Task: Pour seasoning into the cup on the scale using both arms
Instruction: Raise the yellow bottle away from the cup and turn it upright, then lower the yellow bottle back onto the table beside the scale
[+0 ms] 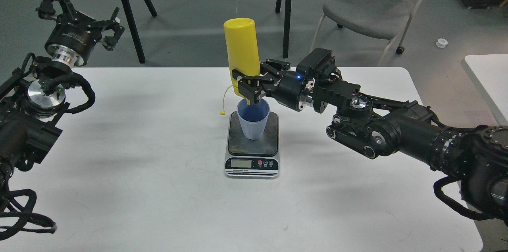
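Observation:
The light-blue ribbed cup (253,121) stands on the dark platform of the digital scale (253,151) at the table's middle. My right gripper (248,81) is shut on the yellow seasoning bottle (240,51), held upside down directly over the cup. The nozzle reaches down to the cup's rim, partly hidden by the fingers. The yellow cap strap (224,101) hangs to the left of the cup. My left gripper (77,6) is open and empty, raised beyond the table's far left corner.
The white table (139,164) bears only the scale and cup. Black trestle legs (131,14) stand behind the table. A grey chair (367,10) stands at the back right. A second white table (490,77) edges in at the right.

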`<state>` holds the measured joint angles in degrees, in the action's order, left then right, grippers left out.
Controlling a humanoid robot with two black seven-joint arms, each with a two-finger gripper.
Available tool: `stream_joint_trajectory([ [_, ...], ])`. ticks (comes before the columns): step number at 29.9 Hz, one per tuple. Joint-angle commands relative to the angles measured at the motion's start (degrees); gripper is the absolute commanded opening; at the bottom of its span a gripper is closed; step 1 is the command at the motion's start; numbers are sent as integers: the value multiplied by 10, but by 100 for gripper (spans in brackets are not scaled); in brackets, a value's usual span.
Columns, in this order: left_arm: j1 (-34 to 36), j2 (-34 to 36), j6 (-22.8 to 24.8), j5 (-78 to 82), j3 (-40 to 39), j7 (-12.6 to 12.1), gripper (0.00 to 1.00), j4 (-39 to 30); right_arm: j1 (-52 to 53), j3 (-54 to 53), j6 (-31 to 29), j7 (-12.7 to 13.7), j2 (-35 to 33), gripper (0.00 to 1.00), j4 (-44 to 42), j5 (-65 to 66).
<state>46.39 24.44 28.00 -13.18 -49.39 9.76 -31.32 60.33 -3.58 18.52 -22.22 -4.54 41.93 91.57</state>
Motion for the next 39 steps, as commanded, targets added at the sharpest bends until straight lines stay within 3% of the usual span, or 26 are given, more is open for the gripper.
stream_joint_trajectory([
  [1, 1, -2, 0, 0, 1, 0, 99, -1, 0, -3, 1, 0, 0, 41, 1, -2],
  [8, 5, -2, 0, 0, 2, -5, 99, -1, -1, -93, -9, -16, -42, 41, 30, -63],
  [14, 11, -5, 0, 0, 2, -7, 99, -1, 0, -104, -40, -8, -137, 41, 127, -277],
  [21, 12, -6, 0, 0, 2, -7, 99, -1, -6, -121, -85, -6, -231, 41, 176, -519],
  [28, 11, -9, 0, 0, 3, -4, 99, -1, -76, -184, -153, -3, -296, 41, 213, -719],
  [39, 12, -18, 0, 1, 5, -3, 99, -20, -236, -301, -233, 3, -317, 41, 271, -1032],
])
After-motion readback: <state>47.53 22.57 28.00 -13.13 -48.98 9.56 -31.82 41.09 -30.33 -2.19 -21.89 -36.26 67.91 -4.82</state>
